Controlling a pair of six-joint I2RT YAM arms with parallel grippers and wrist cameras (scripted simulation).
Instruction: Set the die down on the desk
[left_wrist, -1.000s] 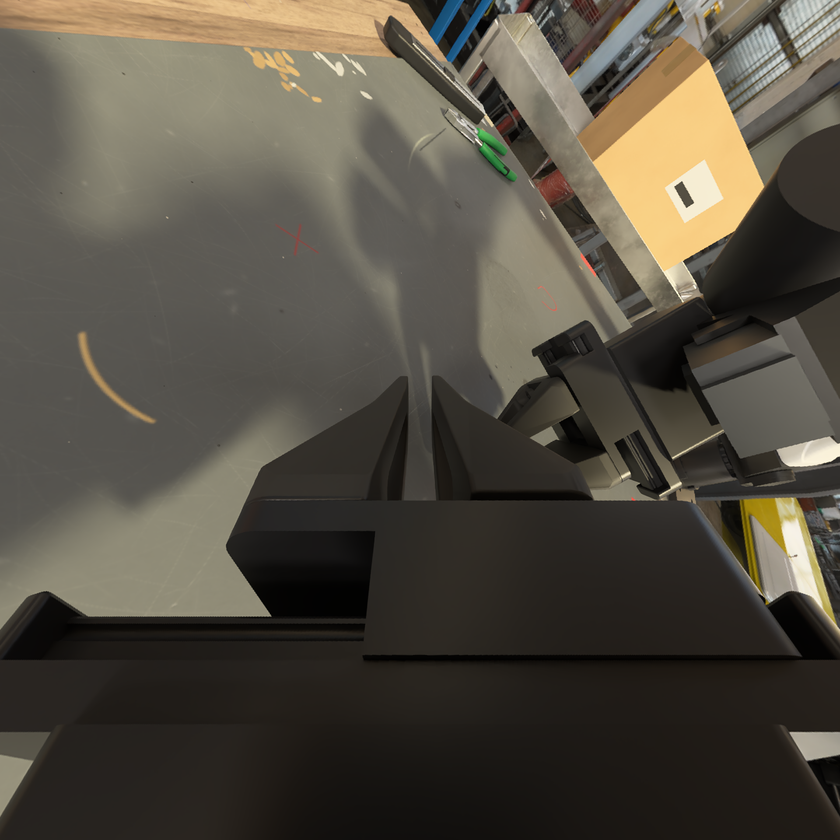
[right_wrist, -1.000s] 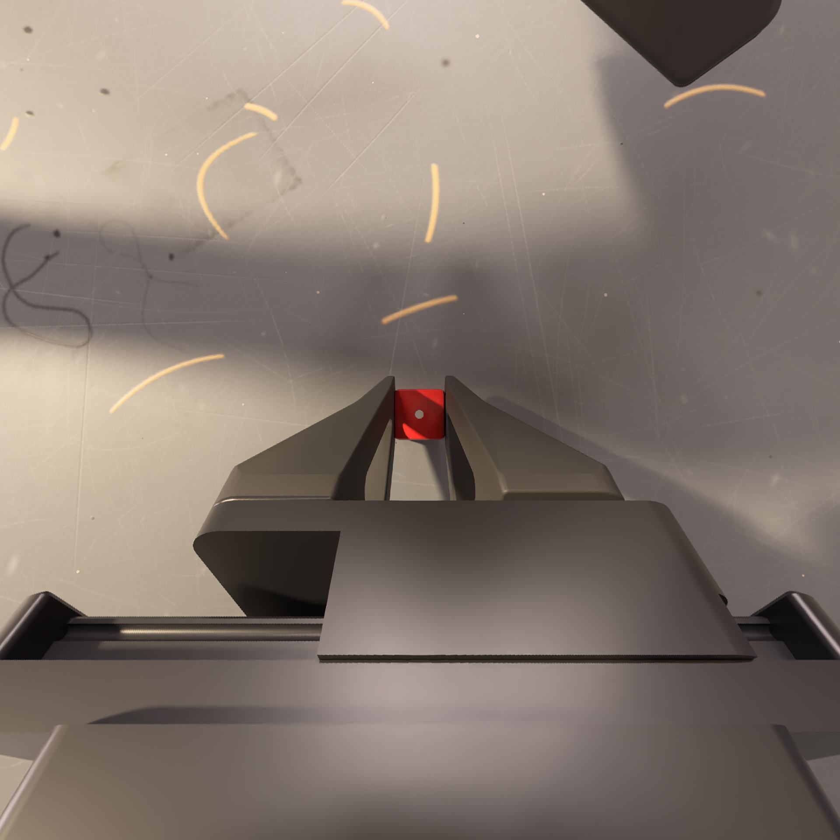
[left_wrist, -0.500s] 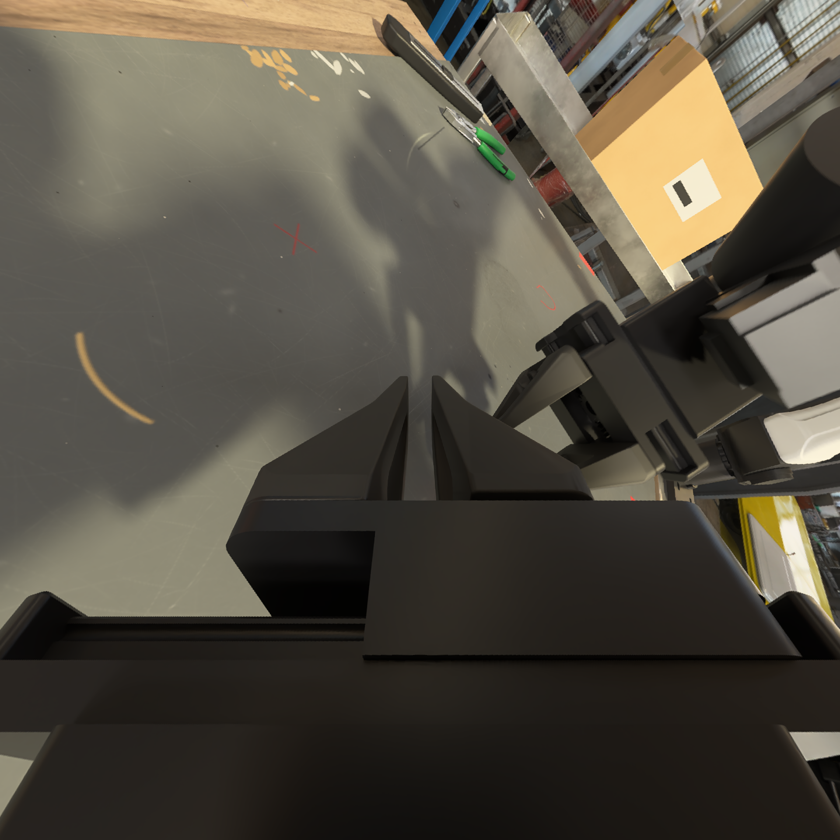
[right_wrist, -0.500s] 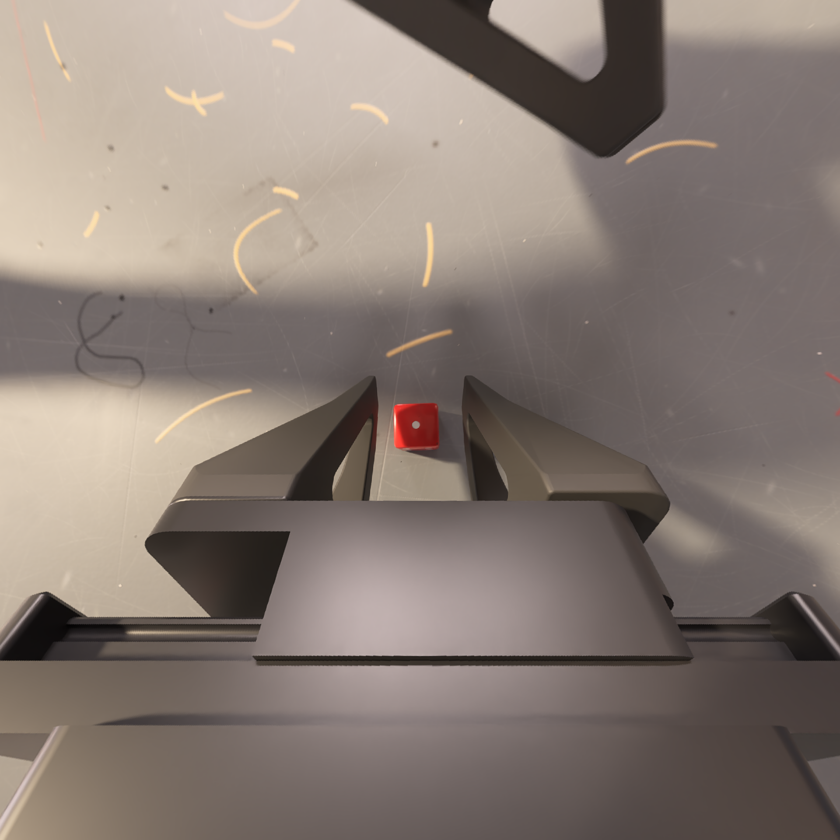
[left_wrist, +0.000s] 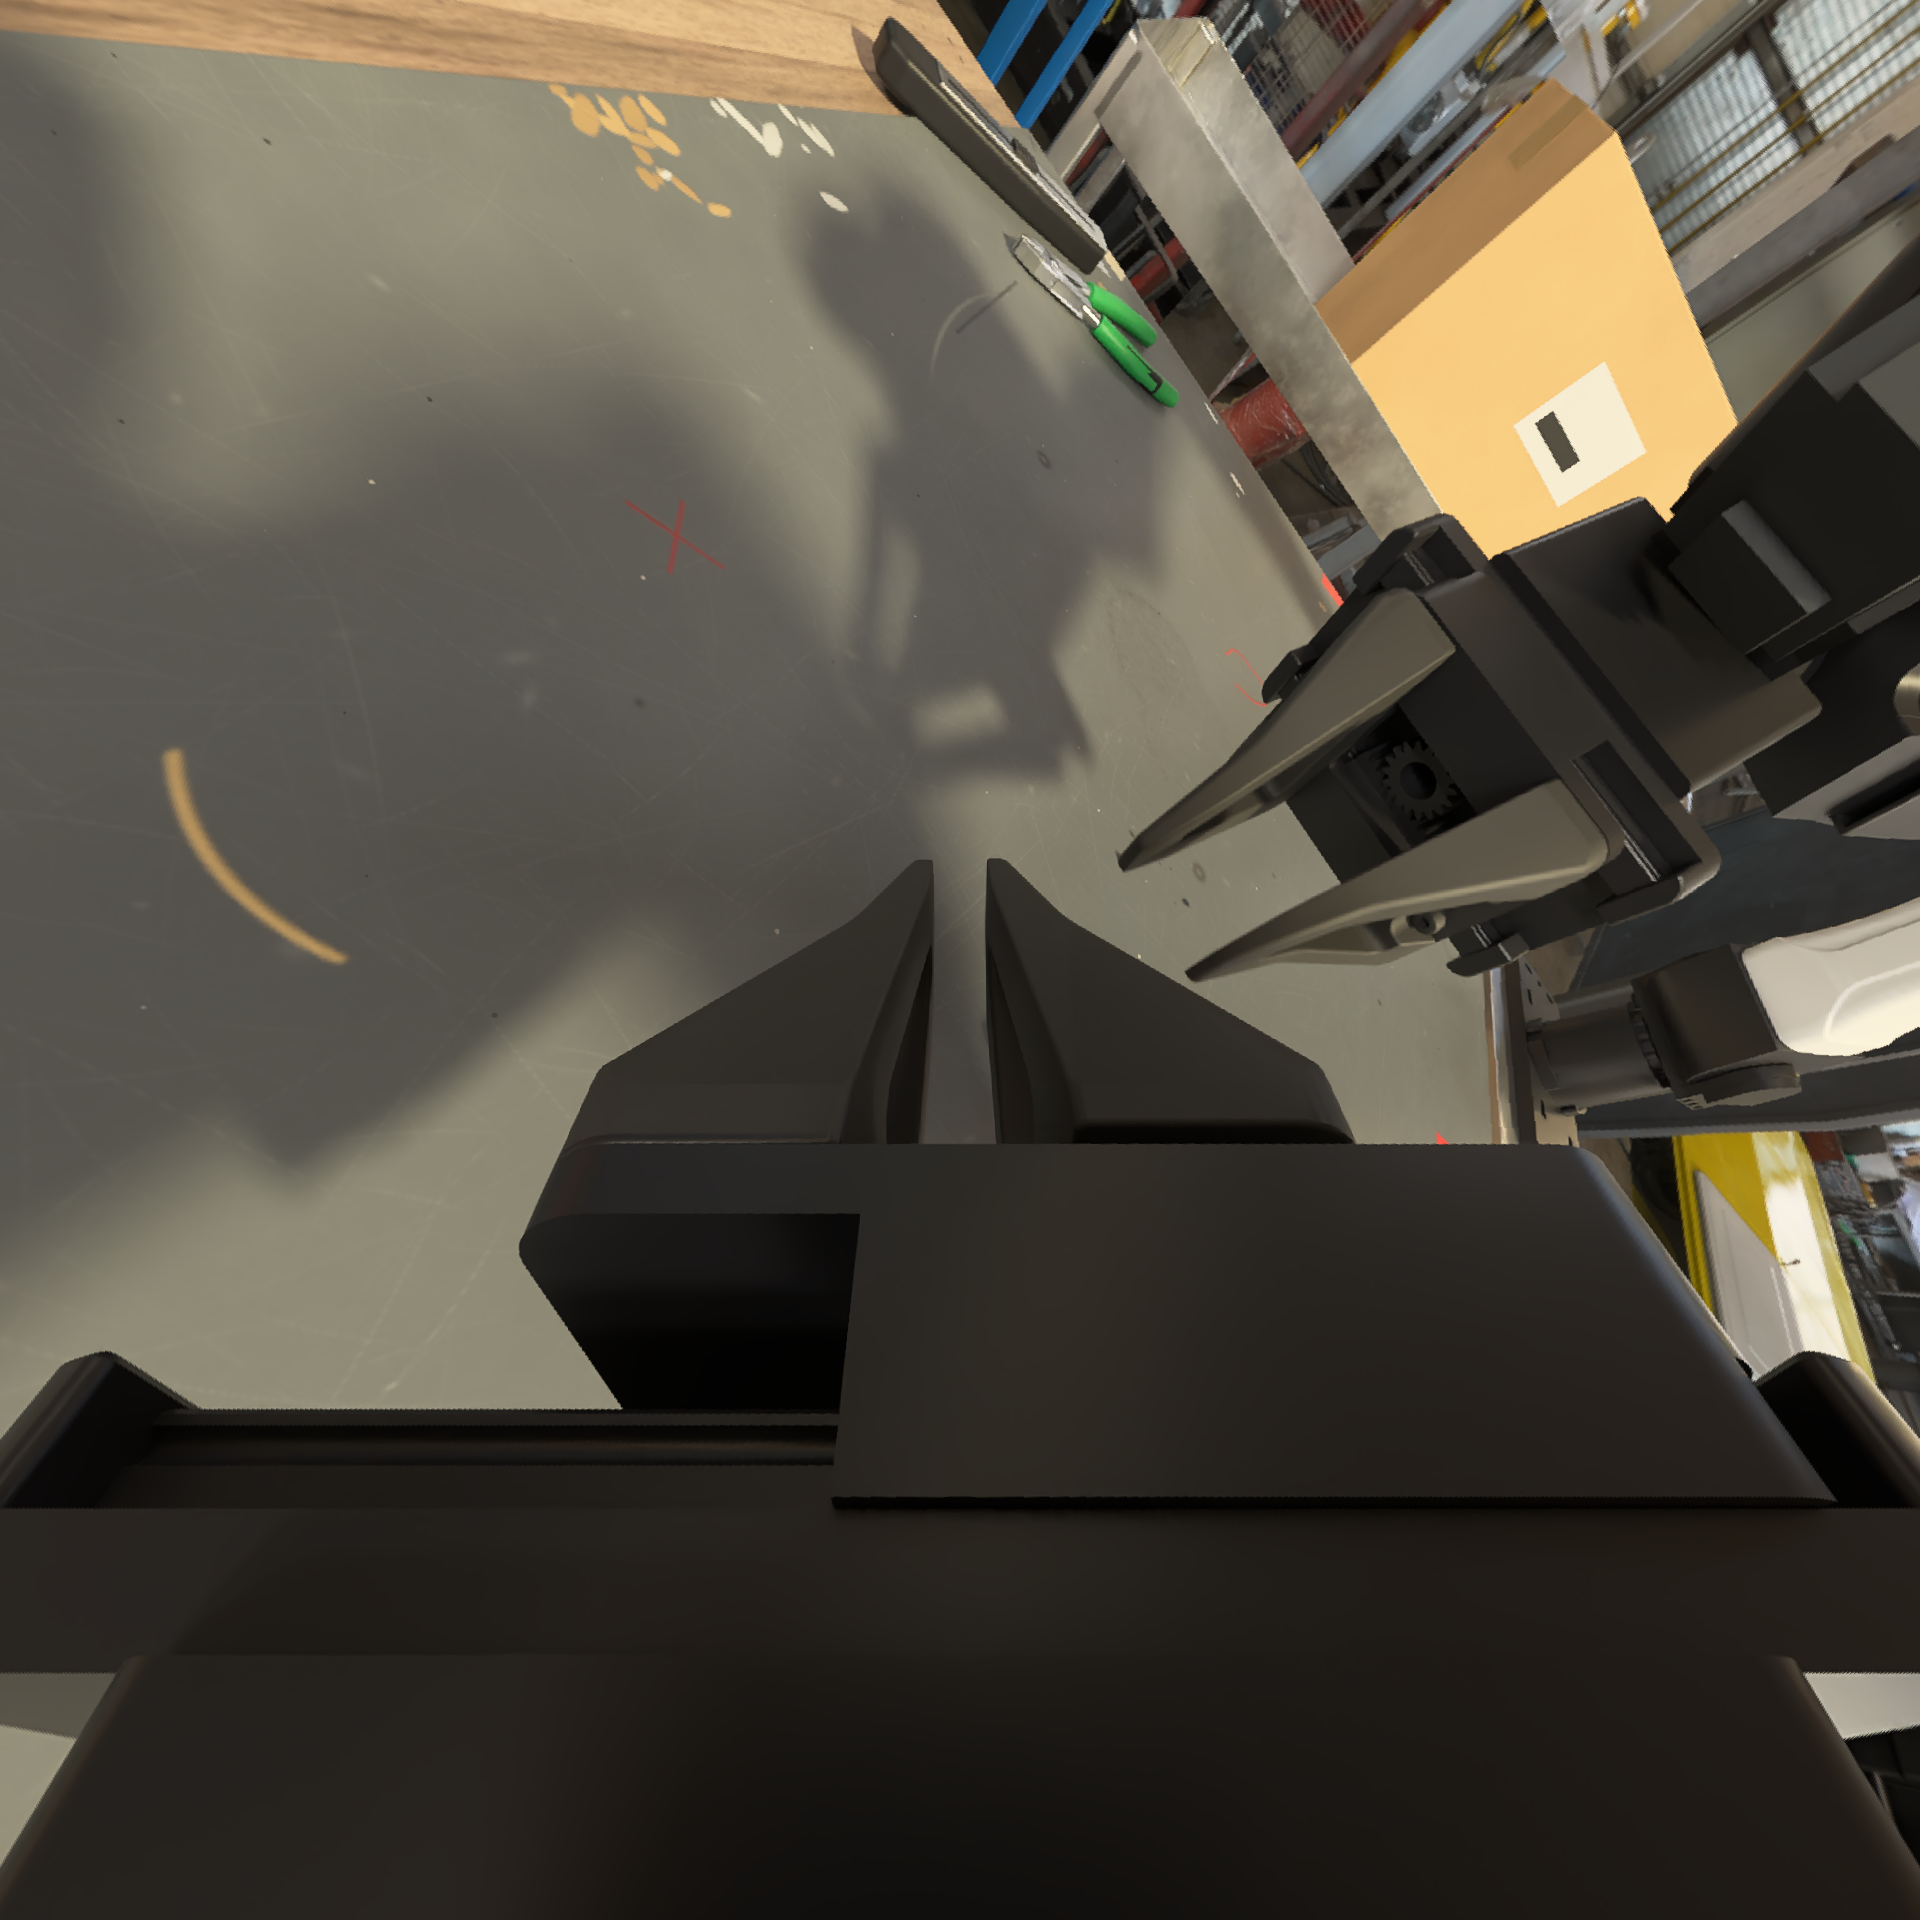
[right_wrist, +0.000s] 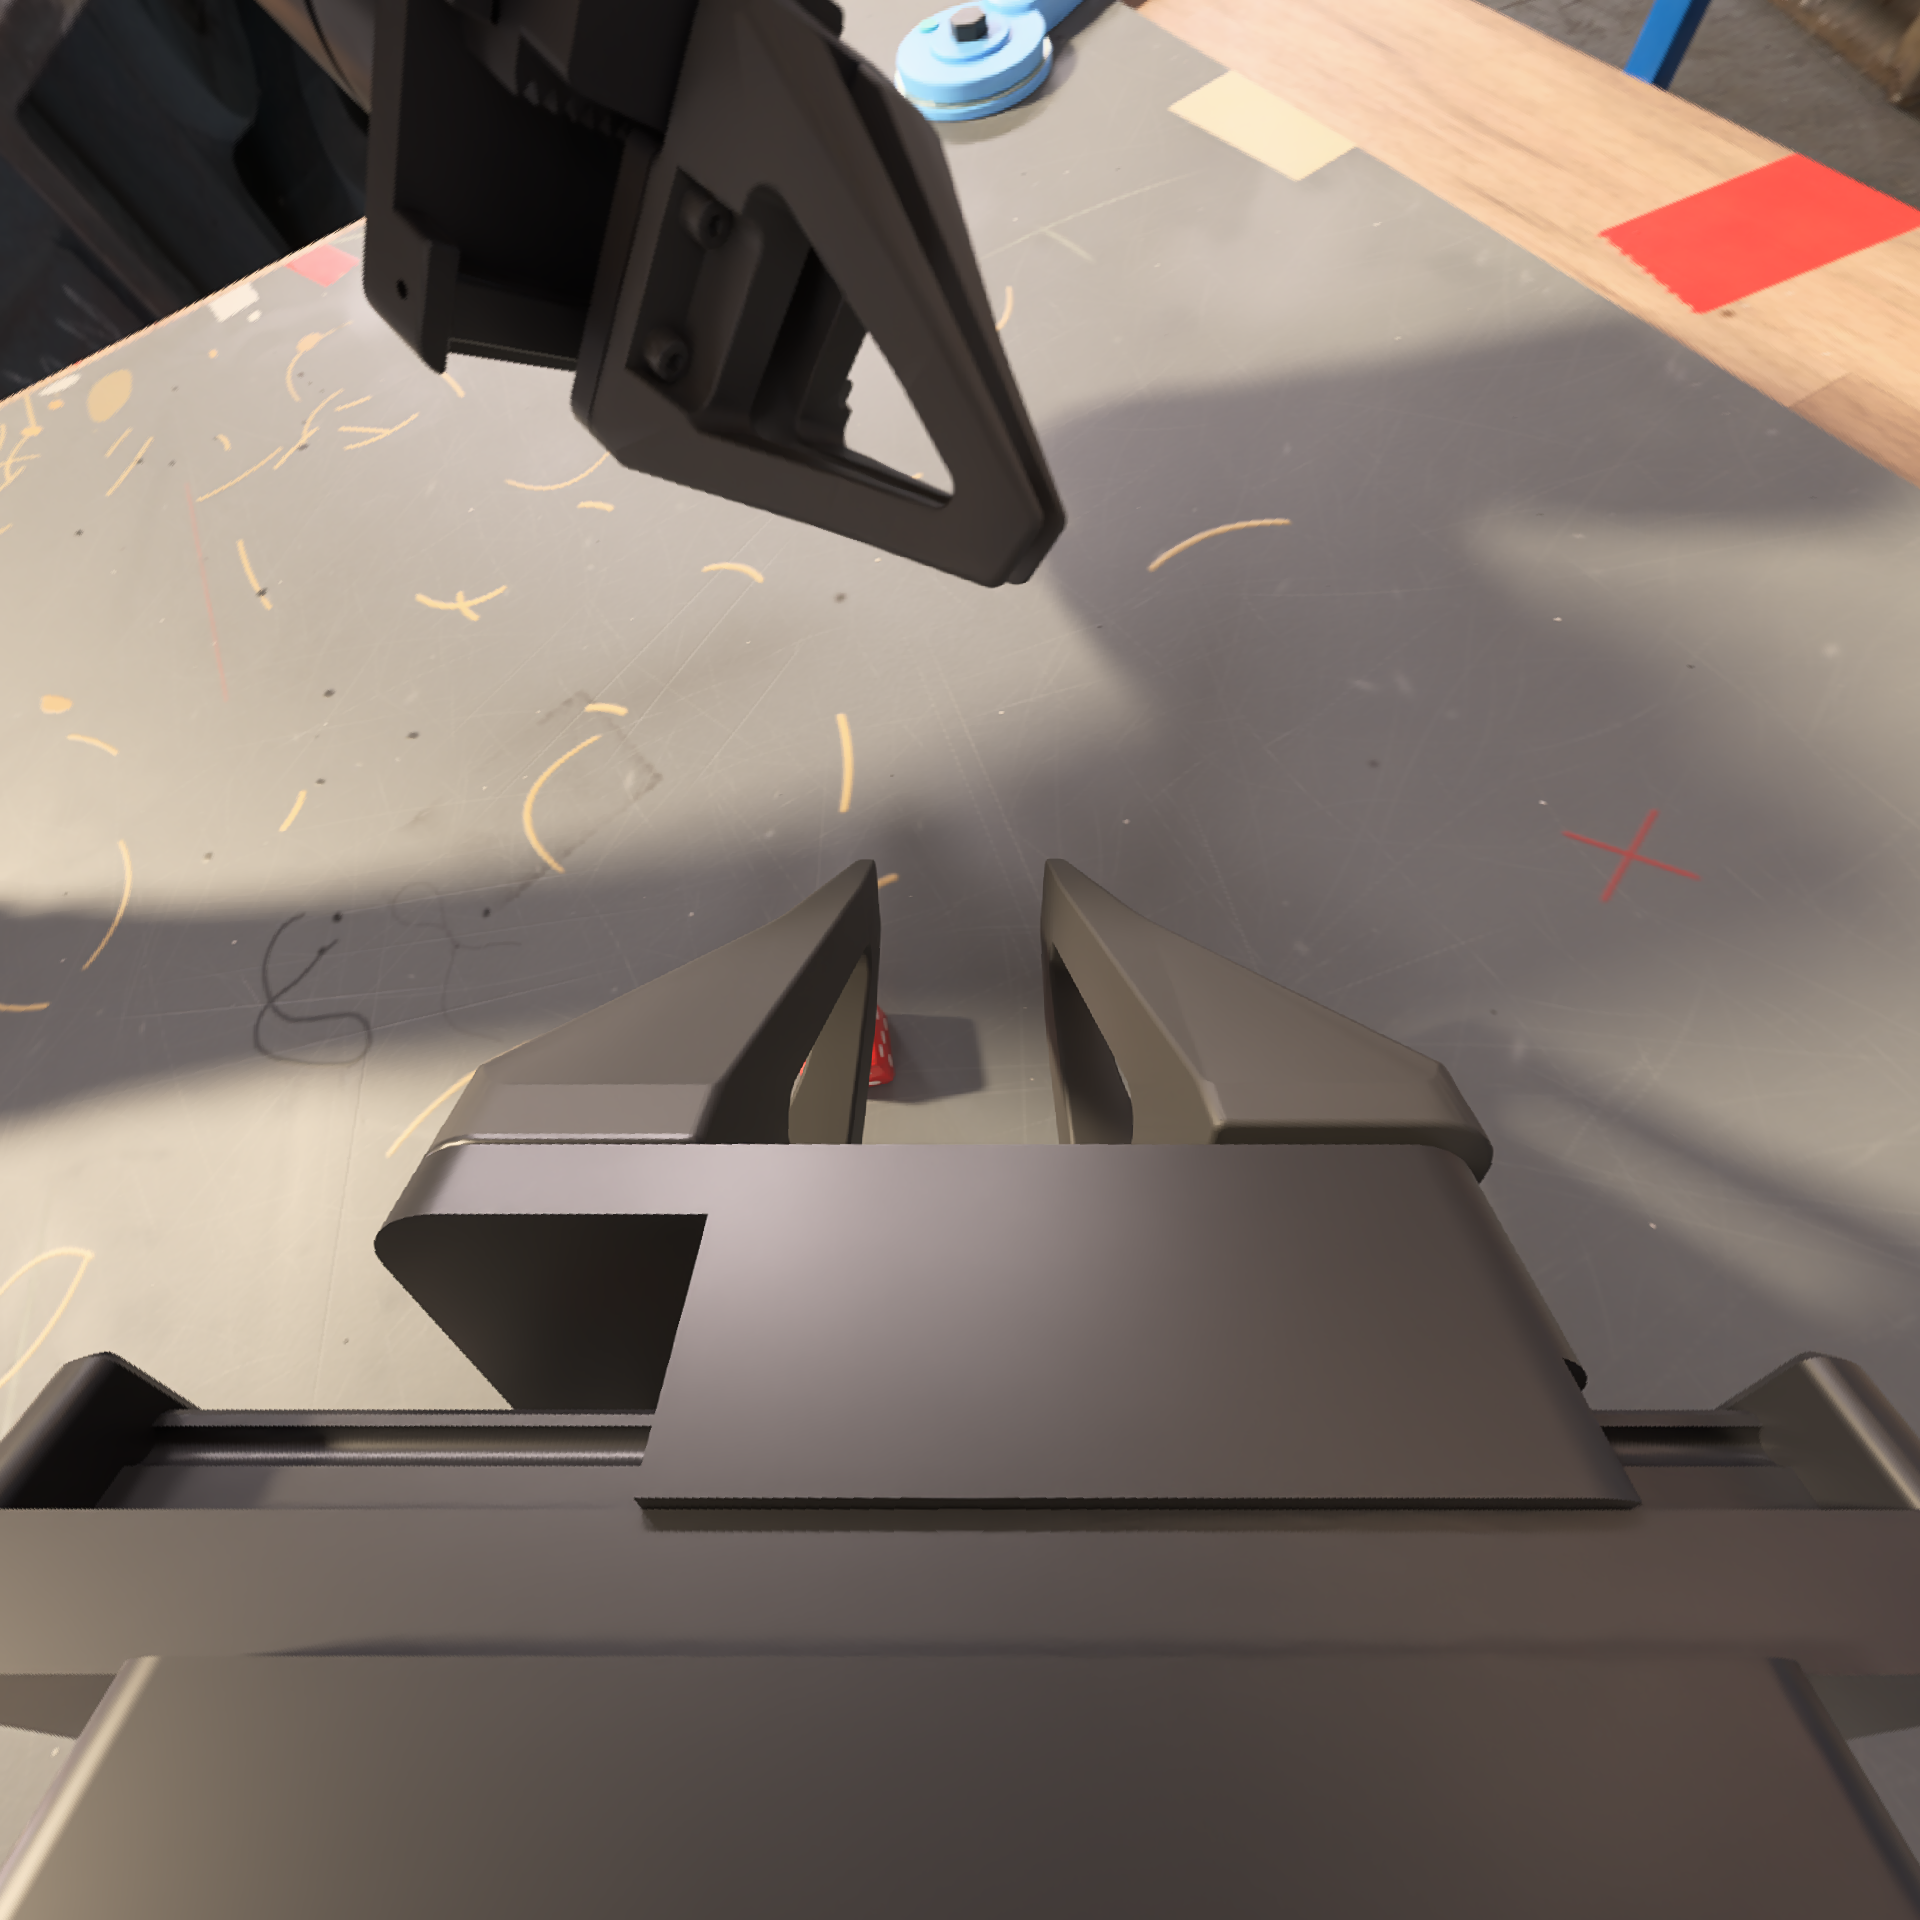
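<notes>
Right gripper (right_wrist: 961, 883): fingers stand well apart with nothing between the tips. One second ago they were clamped on the red die; half a second ago they had parted, with the die lying free between them. The wrist has since lifted and tilted back, so its view takes in far more of the bench than before.

Die (right_wrist: 881, 1055): resting on the grey desk (right_wrist: 1351, 727), lower centre of the right wrist view, just inside the left-hand finger (right_wrist: 800, 997) and largely hidden behind it. Only a sliver of a red face with white pips shows, a shadow beside it to the right. Whether it touches the finger cannot be told. It is not visible in the left wrist view.

Left gripper (left_wrist: 959, 868): fingers close together, a narrow slit remaining, nothing held. Position unchanged over the last second. It also appears at the upper left of the right wrist view (right_wrist: 1023, 561), hanging above the desk.

The right gripper, seen at the right of the left wrist view (left_wrist: 1153, 914), now shows its spread fingers clear of the surface, where earlier it sat lower and partly hidden.

Assessment: the release is made and the die appears settled on the desk, so the task looks essentially done. The only remaining concern is the withdrawing finger clipping the die.

Surroundings: green-handled pliers (left_wrist: 1117, 332) at the upper right of the left wrist view; a blue disc-shaped object (right_wrist: 971, 52) at the top of the right wrist view.
</notes>
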